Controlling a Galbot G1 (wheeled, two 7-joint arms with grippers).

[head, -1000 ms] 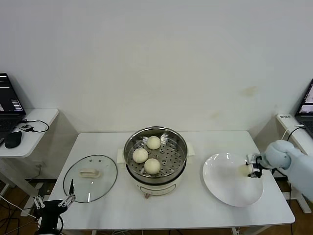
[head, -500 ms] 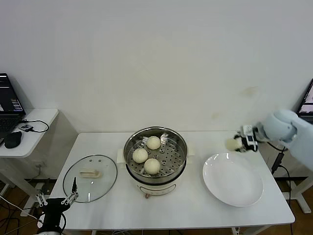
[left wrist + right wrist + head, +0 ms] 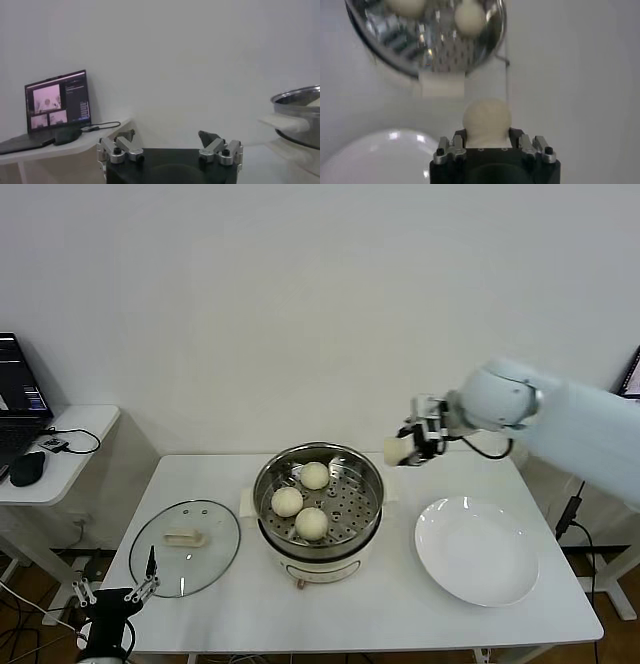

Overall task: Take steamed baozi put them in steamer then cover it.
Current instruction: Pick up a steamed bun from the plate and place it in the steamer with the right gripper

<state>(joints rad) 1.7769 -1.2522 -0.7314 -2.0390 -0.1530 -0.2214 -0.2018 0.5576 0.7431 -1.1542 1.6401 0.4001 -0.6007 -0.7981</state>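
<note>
The fourth baozi (image 3: 397,450) is clamped in my right tool (image 3: 413,446), in the air beside the steamer (image 3: 318,496), which holds three; my left tool (image 3: 112,595) waits wide apart, raised by the worktop (image 3: 390,614).

4 steamed baozi total, 3 in the steamer (image 3: 318,536) at (image 3: 314,475), (image 3: 287,502), (image 3: 311,524), 1 in the right tool (image 3: 409,448) at (image 3: 397,450), 1 glass cover (image 3: 185,548), 1 white plate (image 3: 477,551), 1 worktop (image 3: 400,609), 2 tools, left one (image 3: 112,596), 2 laptops (image 3: 20,399), 1 mouse (image 3: 27,469)
</note>
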